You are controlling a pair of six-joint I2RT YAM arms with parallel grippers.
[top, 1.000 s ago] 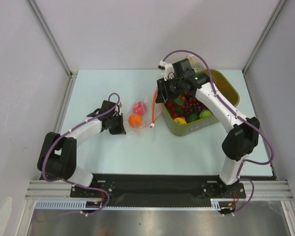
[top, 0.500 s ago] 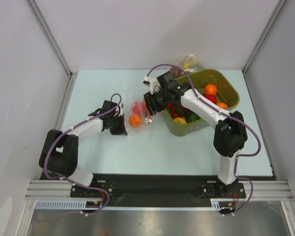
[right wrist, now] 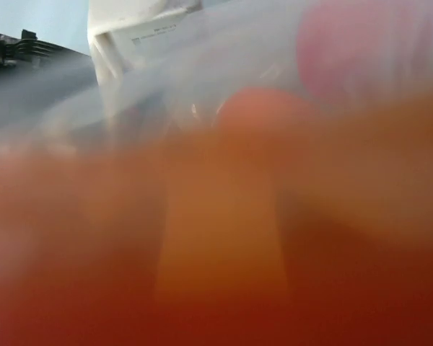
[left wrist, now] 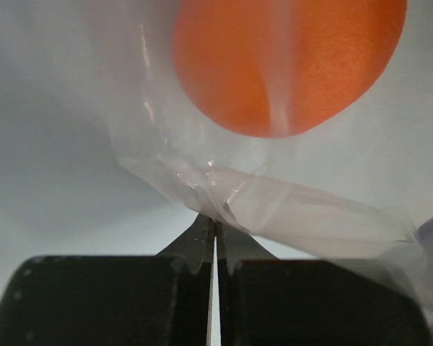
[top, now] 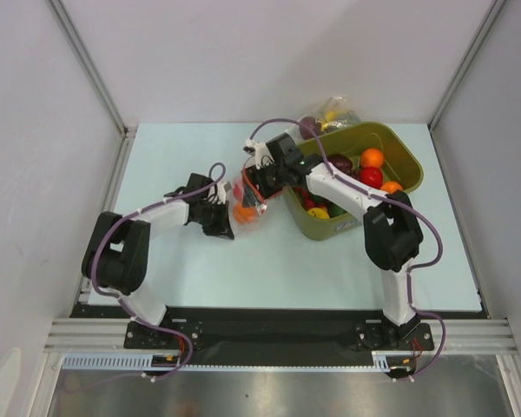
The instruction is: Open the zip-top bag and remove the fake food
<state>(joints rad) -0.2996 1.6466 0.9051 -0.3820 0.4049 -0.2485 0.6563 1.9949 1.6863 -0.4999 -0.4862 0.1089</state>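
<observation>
- Fingers (left wrist: 115, 303) of the left gripper (top: 219, 217): pressed fully together, pinching a fold of the zip-top bag (top: 247, 198).
- Right gripper (top: 253, 184): at the bag's upper right edge; wrist view blurred, jaws partly open, whether they are moving cannot be determined.
- Bag: centre of the top view, left of the olive bin (top: 405, 155), orange fruit (left wrist: 289, 65) inside.

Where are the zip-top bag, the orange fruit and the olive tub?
zip-top bag (left wrist: 289, 213): left wrist view, crinkled clear film.
orange fruit (left wrist: 289, 58): left wrist view, its middle.
olive tub (top: 327, 228): top view, near wall.
</observation>
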